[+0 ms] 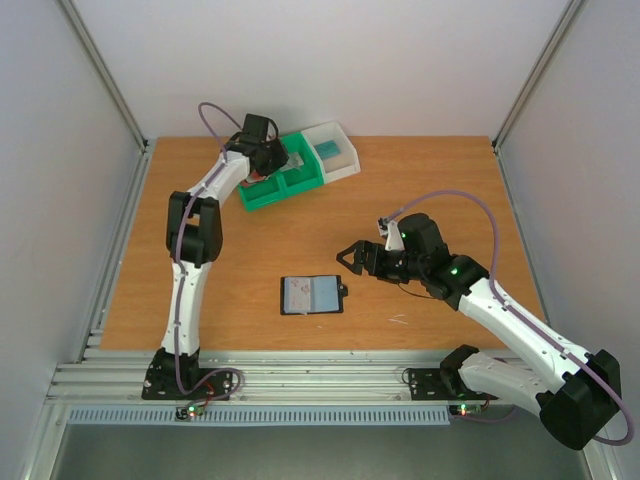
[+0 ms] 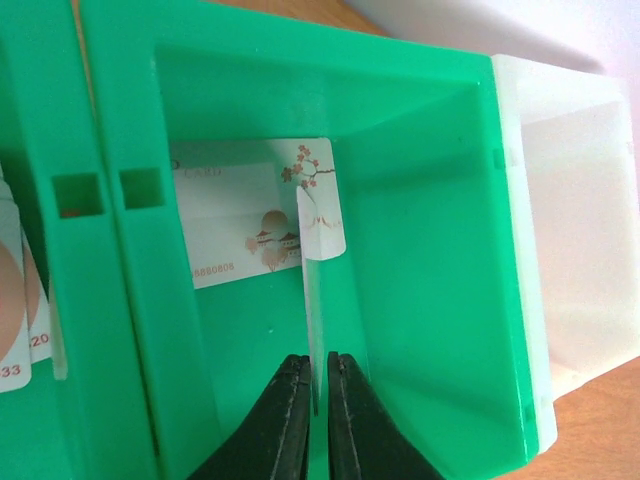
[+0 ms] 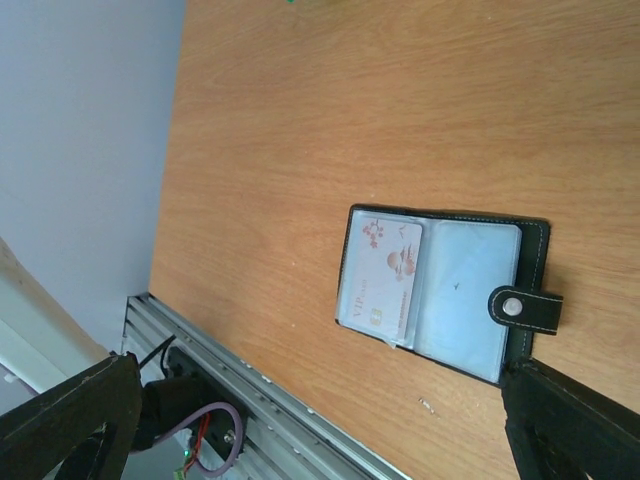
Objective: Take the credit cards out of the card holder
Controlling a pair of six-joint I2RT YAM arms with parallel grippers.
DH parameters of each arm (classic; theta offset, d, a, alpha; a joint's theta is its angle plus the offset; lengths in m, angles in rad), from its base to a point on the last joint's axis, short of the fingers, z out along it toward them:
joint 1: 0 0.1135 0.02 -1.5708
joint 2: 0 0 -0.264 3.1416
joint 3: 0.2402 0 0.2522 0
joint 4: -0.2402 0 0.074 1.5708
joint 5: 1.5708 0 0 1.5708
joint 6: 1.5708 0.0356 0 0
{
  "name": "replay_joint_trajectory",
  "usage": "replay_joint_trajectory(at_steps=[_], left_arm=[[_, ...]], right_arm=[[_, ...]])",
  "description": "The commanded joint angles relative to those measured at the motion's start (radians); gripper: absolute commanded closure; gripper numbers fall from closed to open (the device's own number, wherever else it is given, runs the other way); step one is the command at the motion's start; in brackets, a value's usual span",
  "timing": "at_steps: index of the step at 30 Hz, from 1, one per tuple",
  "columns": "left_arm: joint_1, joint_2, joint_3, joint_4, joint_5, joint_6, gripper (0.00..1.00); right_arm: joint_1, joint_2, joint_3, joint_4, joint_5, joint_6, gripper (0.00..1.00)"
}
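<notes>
Left gripper [image 2: 318, 368] pinched nearly closed; right gripper [image 1: 347, 260] wide open.

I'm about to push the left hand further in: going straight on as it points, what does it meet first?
Likely the credit card lying flat on the green bin floor; the held card in the left hand seems to touch it, though depth is unclear.

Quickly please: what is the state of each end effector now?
Left end effector: closed on a card, held edge-on inside the green bin.
Right end effector: open, holding nothing.
</notes>
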Motion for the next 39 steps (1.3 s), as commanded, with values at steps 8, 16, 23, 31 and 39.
replay_joint_trajectory(at_steps=[8, 16, 23, 31, 39], left_arm=[[0.004, 0.073, 0.077, -0.022, -0.047, -0.002, 0.96], [0.004, 0.079, 0.075, 0.0, -0.08, -0.033, 0.97], [0.004, 0.076, 0.05, 0.039, -0.115, -0.063, 0.98], [0.004, 0.077, 0.032, 0.093, -0.097, -0.091, 0.87], [0.004, 0.044, 0.018, 0.108, -0.056, -0.102, 0.78]], right_arm=[[-0.002, -0.002, 0.042, -0.03, 0.027, -0.029, 0.02], [-0.002, -0.009, 0.061, -0.062, 0.039, -0.046, 0.02], [-0.002, -0.018, 0.06, -0.072, 0.057, -0.051, 0.02], [-0.002, -0.028, 0.069, -0.098, 0.076, -0.063, 0.02], [-0.002, -0.047, 0.07, -0.114, 0.085, -0.067, 0.02]])
